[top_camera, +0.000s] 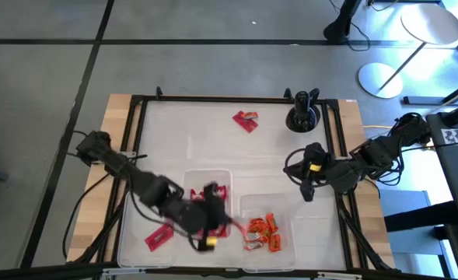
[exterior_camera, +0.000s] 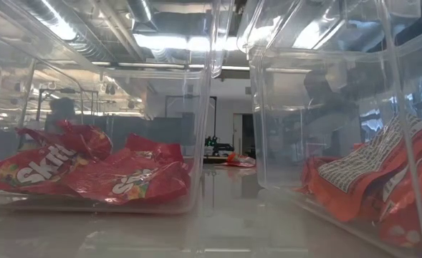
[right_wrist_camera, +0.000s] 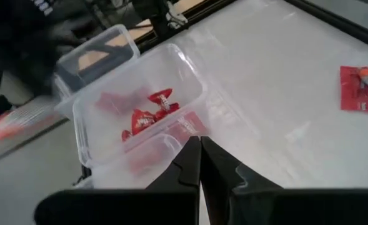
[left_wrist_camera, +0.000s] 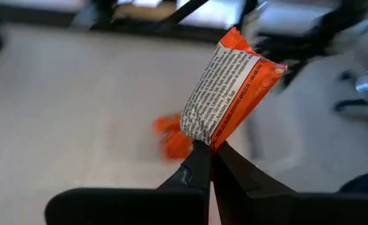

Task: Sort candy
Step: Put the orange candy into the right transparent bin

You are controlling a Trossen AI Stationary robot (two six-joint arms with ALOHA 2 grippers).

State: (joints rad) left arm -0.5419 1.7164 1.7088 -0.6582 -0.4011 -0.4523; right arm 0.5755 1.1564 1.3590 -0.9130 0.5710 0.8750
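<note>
My left gripper (left_wrist_camera: 210,150) is shut on an orange candy packet (left_wrist_camera: 230,94) whose white printed back faces the camera. In the high view it (top_camera: 217,223) hovers over the near edge, between the middle bin (top_camera: 205,176) of red packets (exterior_camera: 89,172) and the right bin (top_camera: 292,204) of orange packets (top_camera: 263,232). My right gripper (top_camera: 307,191) (right_wrist_camera: 200,147) waits shut and empty, raised at the right. A red bar (top_camera: 159,238) lies in the left bin. More candy (top_camera: 246,120) lies on the far part of the table. My left gripper pinches the orange packet by its lower end (left_wrist_camera: 207,139) between the two fingertips. The rest of the packet sticks out past the fingers, tilted to one side, lifted clear of the table and bins.
Three clear plastic bins stand side by side along the near edge. A black stand (top_camera: 302,117) sits at the far right of the white table top (top_camera: 190,132), which a dark frame borders. Bare table lies between the bins and the far candy.
</note>
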